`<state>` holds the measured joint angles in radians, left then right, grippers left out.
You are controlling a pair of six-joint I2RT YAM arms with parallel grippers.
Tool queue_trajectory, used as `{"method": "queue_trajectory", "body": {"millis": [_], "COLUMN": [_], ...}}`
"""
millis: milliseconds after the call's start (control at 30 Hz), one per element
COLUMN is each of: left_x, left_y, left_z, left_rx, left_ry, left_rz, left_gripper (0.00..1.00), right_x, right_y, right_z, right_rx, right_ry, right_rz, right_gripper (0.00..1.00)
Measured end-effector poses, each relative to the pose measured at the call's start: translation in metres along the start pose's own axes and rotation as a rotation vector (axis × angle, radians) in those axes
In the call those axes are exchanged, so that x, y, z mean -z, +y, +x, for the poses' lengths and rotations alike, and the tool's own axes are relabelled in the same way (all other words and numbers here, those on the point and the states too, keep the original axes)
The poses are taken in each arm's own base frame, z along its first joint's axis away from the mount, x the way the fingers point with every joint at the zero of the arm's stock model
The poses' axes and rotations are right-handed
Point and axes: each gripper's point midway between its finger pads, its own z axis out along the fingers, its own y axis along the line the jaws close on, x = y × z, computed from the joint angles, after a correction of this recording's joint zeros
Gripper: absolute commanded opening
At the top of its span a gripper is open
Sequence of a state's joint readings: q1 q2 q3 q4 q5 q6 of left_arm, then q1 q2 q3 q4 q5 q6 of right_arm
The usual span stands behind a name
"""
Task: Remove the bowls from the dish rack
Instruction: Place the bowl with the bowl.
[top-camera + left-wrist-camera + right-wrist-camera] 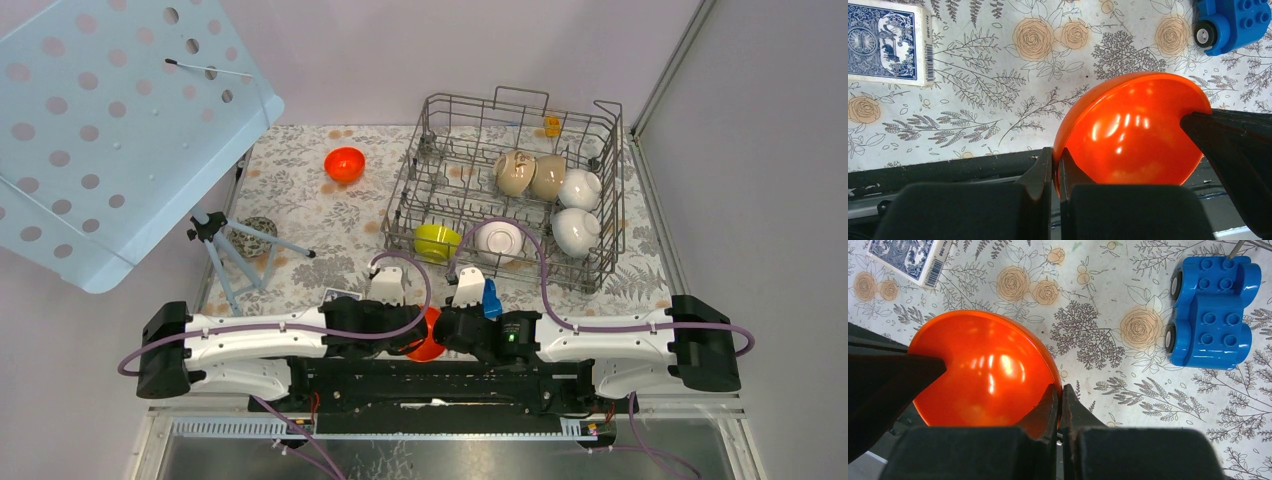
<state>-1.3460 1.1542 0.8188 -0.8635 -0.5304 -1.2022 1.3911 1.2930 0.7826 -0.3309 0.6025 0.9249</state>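
Top external view, and the left arm [260, 335] and right arm [600, 340] are folded in at the near edge of the table [300, 200]. An orange bowl [428, 346] sits between their wrists, well apart from the dish rack [405, 200]. In the rack's front row there's a yellow-green bowl [437, 241] with a white bowl [499, 240] just beside it. Behind them are a pair of beige bowls [530, 174], touching, and two more white bowls [579, 190] on the right side. A second orange bowl [344, 164] stands on the cloth left of the rack. A blue toy car [491, 298] is by the right wrist.

Left wrist view now: the left gripper [1056, 157] is pinched tight on the orange bowl's rim, which is wedged between its fingers [1040, 172]. A box of playing cards [885, 42] lies top left.

Right wrist view: the right gripper [1060, 395] is clamped the same way on the opposite rim. The car lies off to the right, apart from the bowl.
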Motion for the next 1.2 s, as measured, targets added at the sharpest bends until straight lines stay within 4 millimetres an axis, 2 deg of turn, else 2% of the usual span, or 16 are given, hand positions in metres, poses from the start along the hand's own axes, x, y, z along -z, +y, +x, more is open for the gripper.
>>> {"method": "queue_trajectory", "body": {"millis": [100, 133, 200, 267, 333, 433, 533, 600, 767, 900, 1033, 1133, 1200], "left_x": [0.0, 0.0, 0.001, 0.003, 0.01, 0.026, 0.045, 0.055, 0.069, 0.077, 0.069, 0.043, 0.022], "left_y": [0.001, 0.002, 0.003, 0.004, 0.002, -0.005, -0.016, -0.016, 0.005, 0.027, 0.035, 0.043, 0.053], "left_z": [0.0, 0.0, 0.0, -0.005, -0.016, -0.042, -0.081, -0.11, -0.183, -0.239, -0.284, -0.309, -0.318], "left_rx": [-0.004, -0.01, -0.018, -0.029, -0.031, -0.028, -0.009, 0.013, 0.083, 0.142, 0.184, 0.234, 0.271], "left_ry": [-0.003, -0.002, -0.005, -0.021, -0.05, -0.119, -0.207, -0.262, -0.383, -0.471, -0.514, -0.512, -0.495], "left_rz": [-0.003, -0.006, -0.008, -0.014, -0.01, 0.009, 0.031, 0.027, -0.03, -0.076, -0.106, -0.13, -0.153], "left_gripper": [0.0, 0.0, 0.0, 0.0, 0.0, 0.0, 0.0, 0.0, 0.0, 0.0, 0.0, 0.0, 0.0], "right_x": [0.001, 0.003, 0.007, 0.014, 0.021, 0.036, 0.052, 0.062, 0.076, 0.075, 0.069, 0.064, 0.058], "right_y": [0.003, 0.005, 0.009, 0.014, 0.018, 0.025, 0.027, 0.027, 0.022, 0.021, 0.023, 0.029, 0.03], "right_z": [0.0, 0.0, -0.003, -0.008, -0.012, -0.016, -0.017, -0.016, -0.01, 0.002, 0.017, 0.026, 0.035], "right_rx": [0.002, 0.006, 0.008, 0.008, 0.01, 0.025, 0.053, 0.071, 0.078, 0.083, 0.113, 0.145, 0.169], "right_ry": [0.006, 0.008, 0.009, 0.006, 0.002, -0.005, -0.026, -0.045, -0.109, -0.137, -0.117, -0.087, -0.055], "right_rz": [-0.016, -0.029, -0.06, -0.101, -0.139, -0.243, -0.357, -0.434, -0.574, -0.652, -0.692, -0.708, -0.703], "right_gripper": [0.55, 0.65, 0.79, 0.86, 0.88, 0.88, 0.88, 0.88, 0.88, 0.89, 0.9, 0.89, 0.88]}}
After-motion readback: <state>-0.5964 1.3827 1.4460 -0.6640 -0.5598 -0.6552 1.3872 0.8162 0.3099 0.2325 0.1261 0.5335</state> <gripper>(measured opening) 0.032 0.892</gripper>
